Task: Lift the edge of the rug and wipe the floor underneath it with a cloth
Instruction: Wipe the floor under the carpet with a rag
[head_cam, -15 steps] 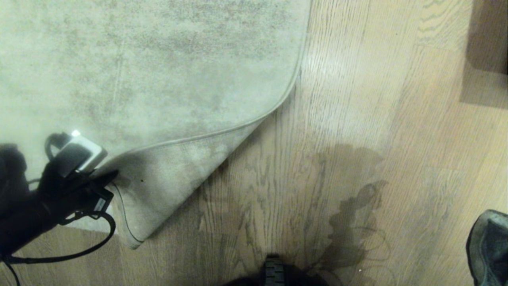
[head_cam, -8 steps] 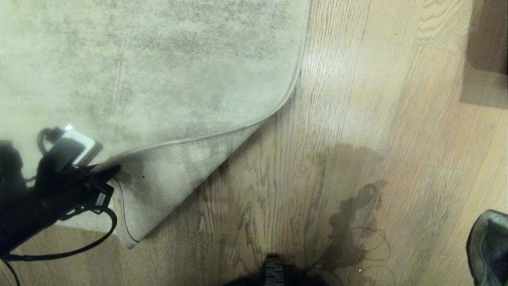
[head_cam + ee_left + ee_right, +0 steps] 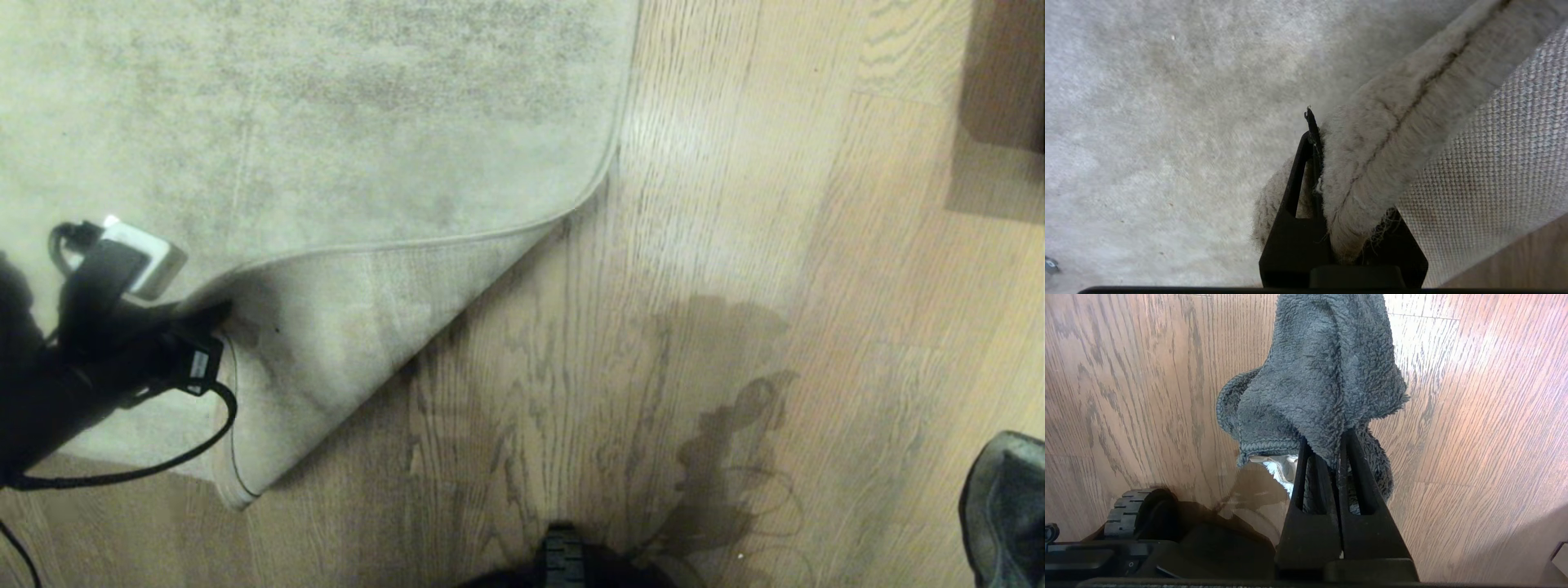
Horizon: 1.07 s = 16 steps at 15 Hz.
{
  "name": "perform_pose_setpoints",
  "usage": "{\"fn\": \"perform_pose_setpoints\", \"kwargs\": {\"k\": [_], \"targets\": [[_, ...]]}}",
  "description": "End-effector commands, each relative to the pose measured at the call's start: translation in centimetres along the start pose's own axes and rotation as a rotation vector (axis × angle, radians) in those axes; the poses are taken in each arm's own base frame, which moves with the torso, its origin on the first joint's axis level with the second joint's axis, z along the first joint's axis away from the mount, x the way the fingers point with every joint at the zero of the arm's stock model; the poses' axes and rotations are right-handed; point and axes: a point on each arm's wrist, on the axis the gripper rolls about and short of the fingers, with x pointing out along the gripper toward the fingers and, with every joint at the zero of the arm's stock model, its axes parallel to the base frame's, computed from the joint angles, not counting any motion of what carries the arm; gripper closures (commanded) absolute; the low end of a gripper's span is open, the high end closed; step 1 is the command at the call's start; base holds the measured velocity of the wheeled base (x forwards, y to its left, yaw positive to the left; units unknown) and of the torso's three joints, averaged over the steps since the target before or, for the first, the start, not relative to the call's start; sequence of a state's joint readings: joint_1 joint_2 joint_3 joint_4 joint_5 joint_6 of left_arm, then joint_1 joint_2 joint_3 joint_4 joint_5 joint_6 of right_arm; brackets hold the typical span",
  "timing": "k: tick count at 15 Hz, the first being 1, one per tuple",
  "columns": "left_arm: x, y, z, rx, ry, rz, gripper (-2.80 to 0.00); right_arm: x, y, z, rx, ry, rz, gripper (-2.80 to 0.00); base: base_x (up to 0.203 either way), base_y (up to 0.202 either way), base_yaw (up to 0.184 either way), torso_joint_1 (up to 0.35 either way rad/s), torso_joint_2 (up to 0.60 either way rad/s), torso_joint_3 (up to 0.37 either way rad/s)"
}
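Left pincer [image 3: 1327,163] clamped on the rug [image 3: 343,147] edge, corner folded back, bare floor [image 3: 571,367] alongside, right pincer [image 3: 1337,457] gripping the cloth [image 3: 1314,384], no legible writing

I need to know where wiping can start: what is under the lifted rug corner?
Where the left gripper folds the rug back, bare wooden floor shows. Under the flat part, the floor is hidden.

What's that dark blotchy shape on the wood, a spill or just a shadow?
Head view: it looks like a shadow on the floor, cable-like loops trailing from it; a bright sheen streaks the planks by the rug. Right wrist view: the cloth is sharp and evenly lit.
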<state>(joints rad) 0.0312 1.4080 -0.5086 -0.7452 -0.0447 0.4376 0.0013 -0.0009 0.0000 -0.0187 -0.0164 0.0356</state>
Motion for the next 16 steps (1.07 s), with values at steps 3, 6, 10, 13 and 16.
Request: {"fn": "perform_pose_setpoints", "kwargs": {"k": [3, 6, 10, 13, 16], "targets": [[1.5, -0.7, -2.5, -0.001, 0.068, 0.052, 0.00, 0.0, 0.0, 0.0, 0.007, 0.001, 0.000, 0.00, 0.000, 0.000, 0.000, 0.000, 0.00, 0.000], [1.8, -1.7, -4.2, 0.009, 0.082, 0.035, 0.00, 0.0, 0.0, 0.0, 0.007, 0.001, 0.000, 0.00, 0.000, 0.000, 0.000, 0.000, 0.00, 0.000], [0.7, -2.8, -6.3, 0.012, 0.110, 0.033, 0.00, 0.0, 0.0, 0.0, 0.007, 0.001, -0.002, 0.00, 0.000, 0.000, 0.000, 0.000, 0.00, 0.000], [1.4, -2.2, -5.1, -0.004, 0.018, 0.079, 0.00, 0.0, 0.0, 0.0, 0.007, 0.001, -0.002, 0.00, 0.000, 0.000, 0.000, 0.000, 0.00, 0.000], [1.5, -2.0, -5.2, -0.013, 0.022, 0.091, 0.00, 0.0, 0.0, 0.0, 0.007, 0.001, -0.001, 0.00, 0.000, 0.000, 0.000, 0.000, 0.00, 0.000]]}}
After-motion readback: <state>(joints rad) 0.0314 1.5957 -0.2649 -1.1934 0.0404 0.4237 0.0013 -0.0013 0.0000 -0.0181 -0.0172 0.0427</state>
